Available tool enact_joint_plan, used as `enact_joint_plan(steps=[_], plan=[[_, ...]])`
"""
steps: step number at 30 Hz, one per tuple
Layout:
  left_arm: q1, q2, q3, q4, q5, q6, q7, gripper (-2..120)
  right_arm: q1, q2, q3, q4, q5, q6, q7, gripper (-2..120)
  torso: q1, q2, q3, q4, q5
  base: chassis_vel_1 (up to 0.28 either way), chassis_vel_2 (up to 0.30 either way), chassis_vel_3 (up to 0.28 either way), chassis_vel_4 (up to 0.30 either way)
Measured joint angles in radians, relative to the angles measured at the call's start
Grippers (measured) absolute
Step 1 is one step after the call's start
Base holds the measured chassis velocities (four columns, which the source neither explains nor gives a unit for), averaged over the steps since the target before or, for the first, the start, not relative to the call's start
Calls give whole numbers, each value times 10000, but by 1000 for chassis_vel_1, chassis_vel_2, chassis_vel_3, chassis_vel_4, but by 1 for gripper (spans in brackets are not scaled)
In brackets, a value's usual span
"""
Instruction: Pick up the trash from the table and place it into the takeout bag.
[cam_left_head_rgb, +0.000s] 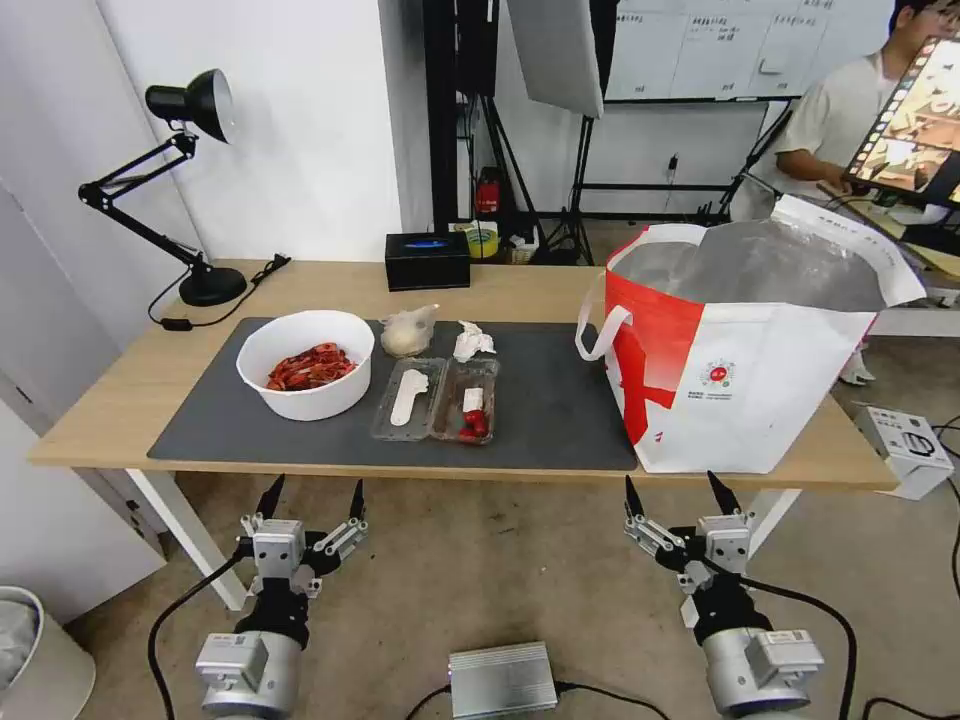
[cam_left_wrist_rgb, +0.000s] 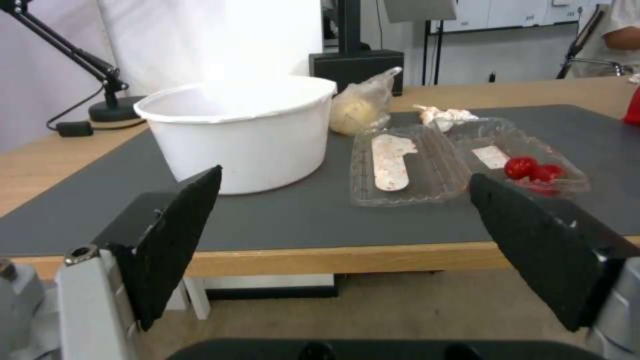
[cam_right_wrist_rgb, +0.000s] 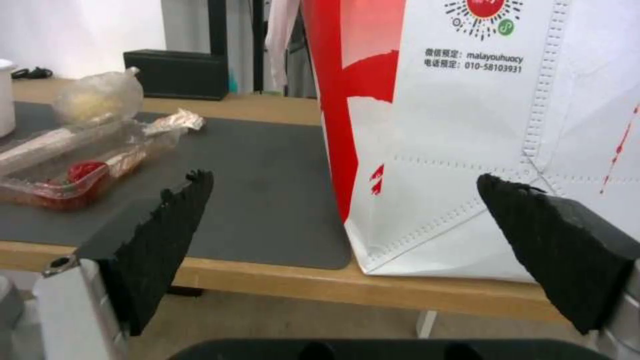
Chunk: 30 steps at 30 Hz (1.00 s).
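On the table lies a dark grey mat with the trash on it. A white bowl holds red shells. Beside it an open clear clamshell tray contains red scraps. Behind the tray are a small clear bag of whitish stuff and a crumpled white tissue. The takeout bag stands open at the table's right end. My left gripper and right gripper hang open and empty in front of the table's front edge.
A black desk lamp stands at the back left, a black box at the back middle. A white bin is on the floor at the left, a silver unit between my arms. A person sits at the far right.
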Motion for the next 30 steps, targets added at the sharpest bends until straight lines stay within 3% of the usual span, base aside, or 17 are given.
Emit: enact_joint_plan(steps=[4,7,9,13,30], plan=[[-6,2,0,3,-9,1,0,100,9,-20,10,-20,11,1,0,100,0,0,0,0,0,0,0,0,0],[-636,223,-91,558,-619,81,-146,100,319,-636,538,-621,507,-36,201,100,-3,1,-1,2,0,0,0,0,0],[-1735,610,-254,1519,-1674,239,-413,100,865,-1675,1440,-1623,1348,-137,579,100,0,-1,1,0,3,0,0,0,0],[-2399,889,-360,2075,-2610,277,-355,100,1277,-2496,2107,-2316,2124,-108,751,100,6,-6,3,-1,3,0,0,0,0],[-2253,1102,-442,1767,-3179,-13,650,100,1243,-2539,2101,-1869,2248,-59,655,100,1,-2,0,0,0,0,0,0,0]])
